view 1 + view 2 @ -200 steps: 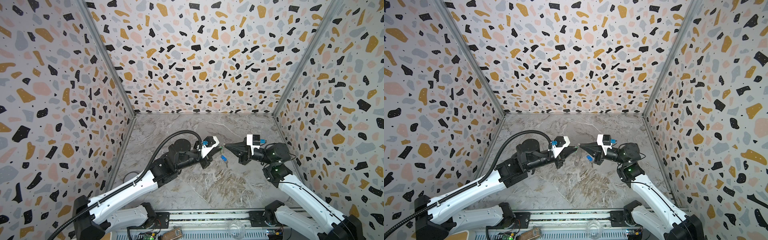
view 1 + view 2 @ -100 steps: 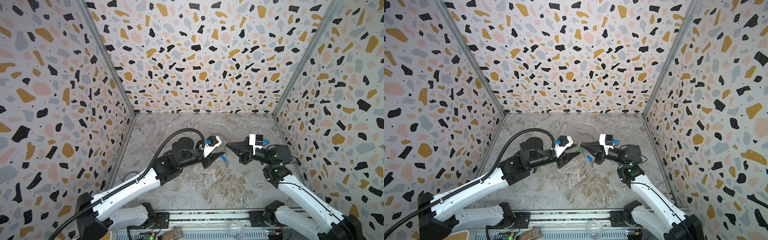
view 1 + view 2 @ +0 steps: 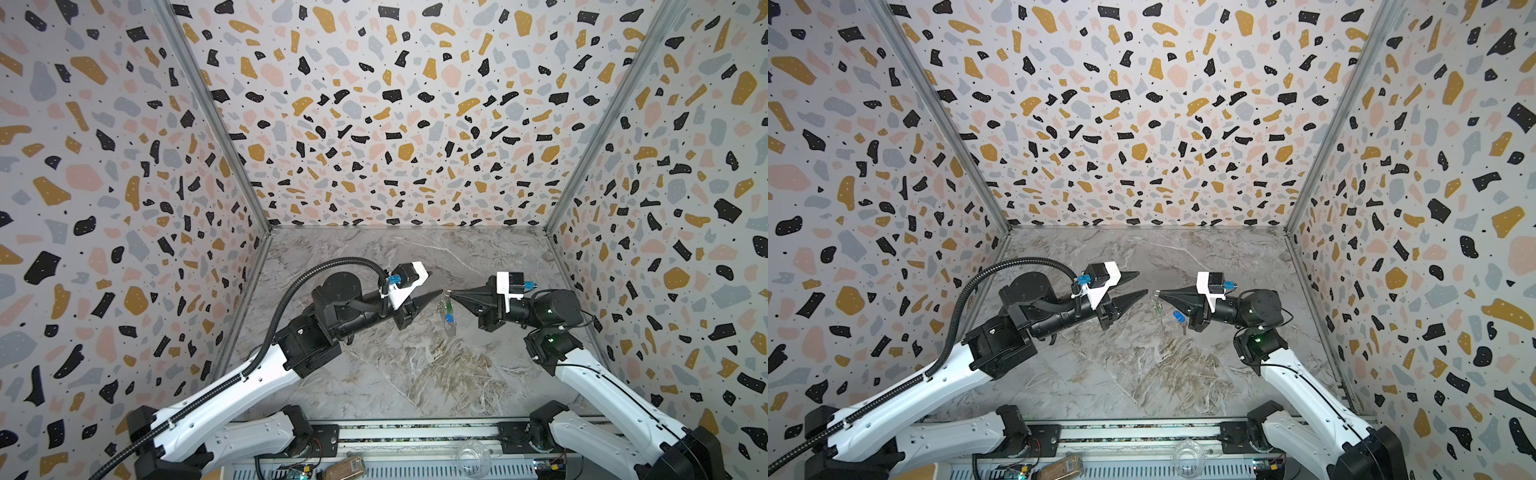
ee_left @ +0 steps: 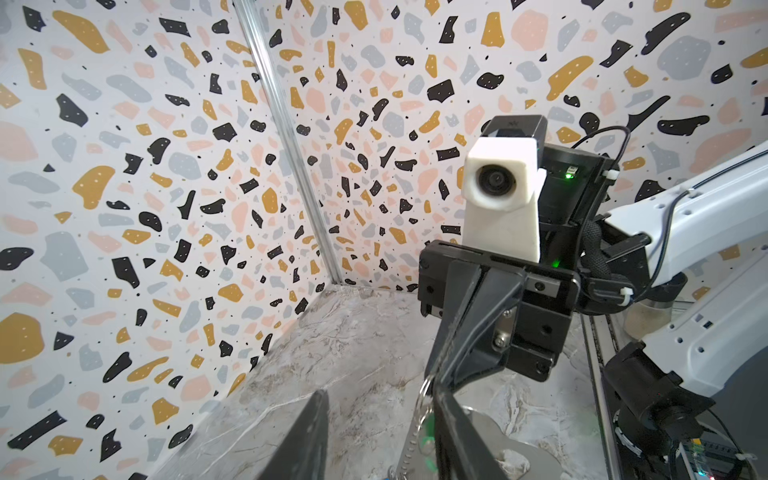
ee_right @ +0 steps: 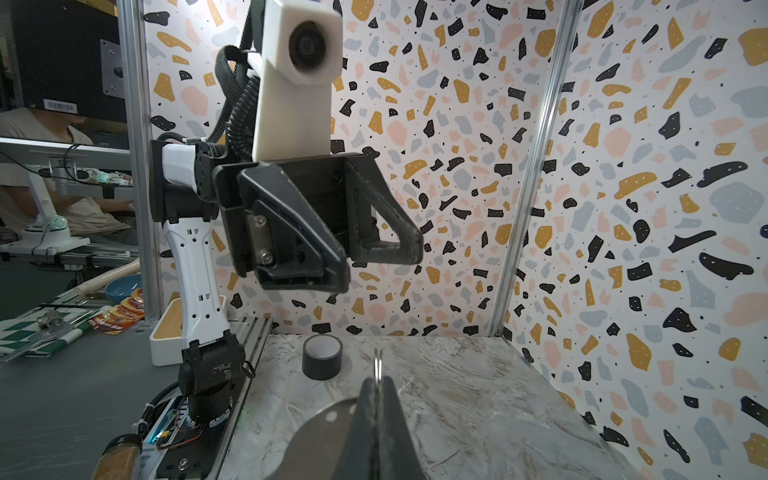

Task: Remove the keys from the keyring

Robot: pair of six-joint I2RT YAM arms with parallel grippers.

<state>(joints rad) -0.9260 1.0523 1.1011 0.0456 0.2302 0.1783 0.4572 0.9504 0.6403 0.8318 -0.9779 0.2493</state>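
One tape roll [image 5: 322, 361] sits nearby; right fingers [image 5: 365, 424] pinch the keyring [image 5: 377, 365], left fingers [image 3: 1127, 301] gape empty.

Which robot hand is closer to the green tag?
Right. The green tag dangles from the keyring pinched in the right gripper's tips. The left gripper is open beside it, across a small gap.

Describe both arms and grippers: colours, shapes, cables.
The left arm and right arm have white shells and black joints. The left gripper and right gripper have black, tapered, pointed fingers, each carrying a white camera mount with a blue plug. A black ribbed hose loops along the left arm; a green light glows on the right.
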